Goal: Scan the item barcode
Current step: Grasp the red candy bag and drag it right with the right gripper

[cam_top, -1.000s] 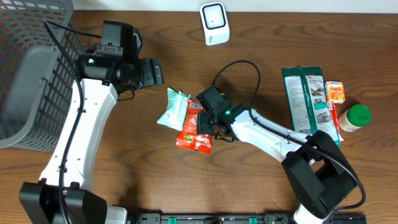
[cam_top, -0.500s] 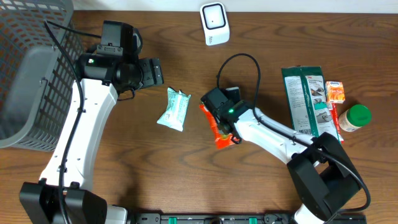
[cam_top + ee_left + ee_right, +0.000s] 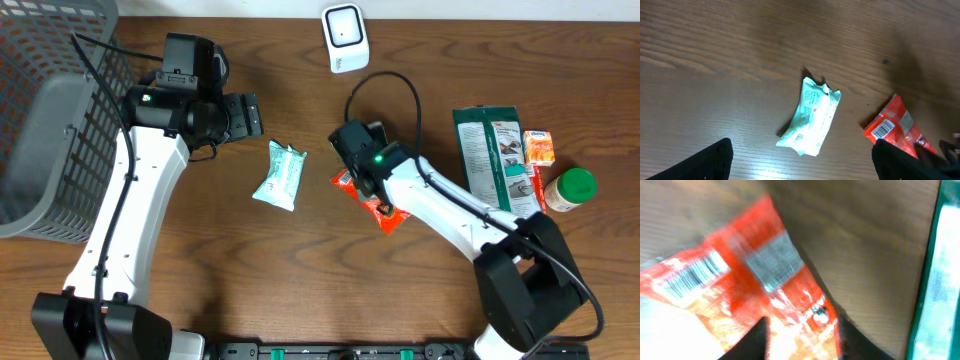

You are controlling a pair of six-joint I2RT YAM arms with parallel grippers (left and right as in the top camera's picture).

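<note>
A red snack packet [image 3: 386, 206] with a white barcode [image 3: 694, 275] sits between the fingers of my right gripper [image 3: 364, 180], which is closing on it near the table's middle. In the right wrist view the packet [image 3: 745, 285] fills the frame between the two dark fingers [image 3: 756, 341], blurred. The white scanner [image 3: 345, 38] stands at the table's back edge, beyond the gripper. My left gripper [image 3: 246, 115] hangs open over the table, nothing between its fingers [image 3: 710, 161]. Its camera shows a mint-green packet [image 3: 812, 119] and the red packet [image 3: 892, 127].
The mint-green packet [image 3: 280, 175] lies left of the red one. A grey mesh basket [image 3: 45, 110] takes up the left edge. At the right lie a green package [image 3: 495, 160], a small orange box [image 3: 539, 147] and a green-lidded jar [image 3: 571, 190].
My right gripper has carried the red packet away from the mint-green one, to the right, turning it as it went. The left arm has not moved.
</note>
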